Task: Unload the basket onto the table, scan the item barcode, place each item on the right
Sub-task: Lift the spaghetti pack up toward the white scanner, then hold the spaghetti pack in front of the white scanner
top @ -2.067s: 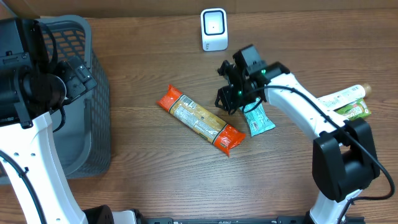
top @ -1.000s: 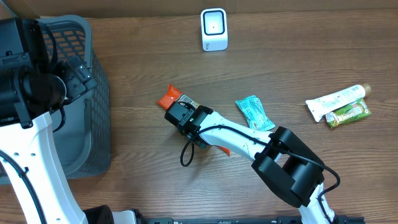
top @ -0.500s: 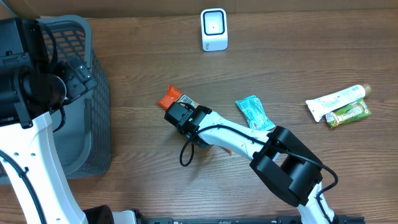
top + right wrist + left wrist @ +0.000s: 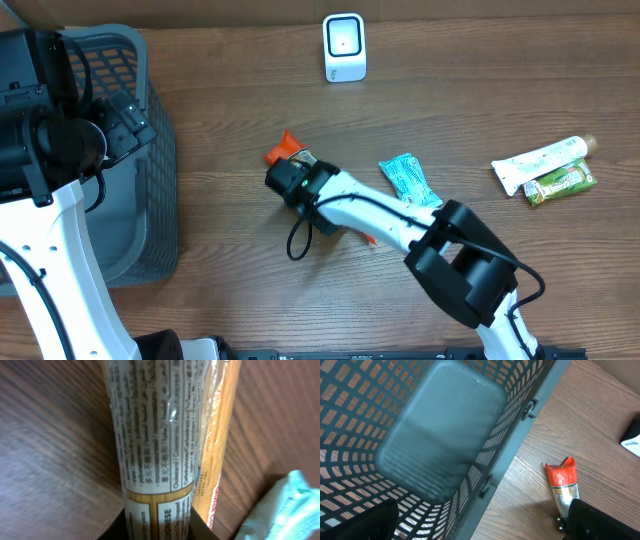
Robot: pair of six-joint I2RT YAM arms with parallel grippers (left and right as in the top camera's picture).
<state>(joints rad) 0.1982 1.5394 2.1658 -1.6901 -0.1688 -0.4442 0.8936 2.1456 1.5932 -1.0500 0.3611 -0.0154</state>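
- Right claw: narrowed onto the spaghetti packet, with one dark finger against each long side. The packet fills the gap between them, so this is judged a grip.
- Spaghetti packet, position: near the middle of the wooden counter, mostly hidden under the right arm in the overhead view. One orange end pokes out on the far-left side of the claw, and the other shows on the near-right under the arm. Whether it is off the counter cannot be told.
- Spaghetti packet, long axis: diagonal, from near-right to far-left. The claw spans it crosswise, near the middle of its length.
- Spaghetti packet, face: a panel of fine print looks up at the wrist camera. No barcode can be seen in any view.
- Teal snack packet: flat on the counter, just beyond the right arm and near the spaghetti packet.
- Toothpaste tube and green packet: side by side at the right edge, well apart from the claw.
- Left claw: jaws wide and empty, hanging over the grey basket. It is well apart from the packet, so the right arm is the nearer one.
- Barcode scanner: white and upright at the far edge, beyond the right claw and slightly to its right. The carry likely runs away from the robot, and the packet may need rolling to present its code.
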